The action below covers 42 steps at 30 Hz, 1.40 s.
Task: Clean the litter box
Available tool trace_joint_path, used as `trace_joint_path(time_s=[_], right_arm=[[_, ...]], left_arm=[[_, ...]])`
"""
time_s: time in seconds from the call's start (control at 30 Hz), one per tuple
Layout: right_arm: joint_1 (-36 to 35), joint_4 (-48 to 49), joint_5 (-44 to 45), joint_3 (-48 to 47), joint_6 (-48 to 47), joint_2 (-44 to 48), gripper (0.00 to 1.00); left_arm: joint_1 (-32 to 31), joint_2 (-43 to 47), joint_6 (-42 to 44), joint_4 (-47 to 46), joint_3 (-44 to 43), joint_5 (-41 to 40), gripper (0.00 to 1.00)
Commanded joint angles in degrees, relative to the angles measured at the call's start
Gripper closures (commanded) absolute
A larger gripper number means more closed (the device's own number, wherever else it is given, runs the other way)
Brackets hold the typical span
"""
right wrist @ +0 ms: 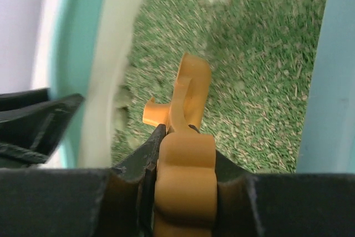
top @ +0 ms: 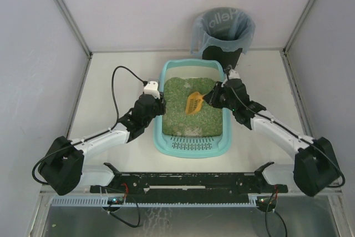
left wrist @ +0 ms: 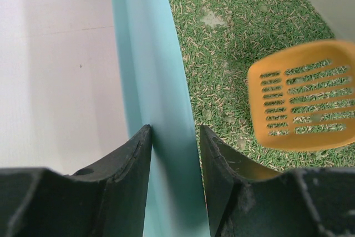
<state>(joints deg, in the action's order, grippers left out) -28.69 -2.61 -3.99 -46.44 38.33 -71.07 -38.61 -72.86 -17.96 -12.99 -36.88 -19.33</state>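
Observation:
The light-teal litter box sits mid-table, filled with green litter. My left gripper is part open astride its left wall, one finger outside and one inside. My right gripper reaches in over the right rim and is shut on the handle of an orange slotted scoop. The scoop's blade hangs just over the litter near the middle of the box. In the right wrist view the handle fills the gap between the fingers. A pale clump lies at the far end.
A round black bin with a grey-blue bag liner stands behind the litter box at the back wall. White enclosure walls close in the table on three sides. A black rail runs along the near edge between the arm bases.

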Motion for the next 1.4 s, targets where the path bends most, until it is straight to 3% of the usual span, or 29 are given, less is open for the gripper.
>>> trace_joint_path(time_s=[0.0, 0.23, 0.57, 0.7, 1.0, 1.37], right_arm=[[-2.44, -4.14, 2.55, -4.18, -2.17, -6.00, 1.00], [-3.12, 2.52, -13.19, -6.09, 5.61, -17.05, 1.00], [-7.16, 20.47, -23.71, -5.11, 18.60, -25.79, 1.00], [-6.60, 26.62, -21.37, -1.58, 23.20, -24.13, 1.00], [-4.14, 25.69, -10.26, 3.50, 22.32, -13.10, 1.00], [-0.14, 28.12, -7.48, 10.68, 21.23, -3.27, 1.00]], left_arm=[[-0.68, -0.09, -1.46, -2.67, -3.35, 3.65, 0.57], [-0.68, 0.00, -1.32, -2.56, -3.36, 3.52, 0.57], [-0.68, -0.06, -1.29, -2.49, -3.45, 3.67, 0.57], [-0.69, 0.25, -1.14, -2.43, -3.33, 3.26, 0.57], [-0.70, 0.43, -1.16, -2.39, -3.30, 3.31, 0.57], [-0.68, 0.61, -1.16, -2.30, -3.24, 3.18, 0.57]])
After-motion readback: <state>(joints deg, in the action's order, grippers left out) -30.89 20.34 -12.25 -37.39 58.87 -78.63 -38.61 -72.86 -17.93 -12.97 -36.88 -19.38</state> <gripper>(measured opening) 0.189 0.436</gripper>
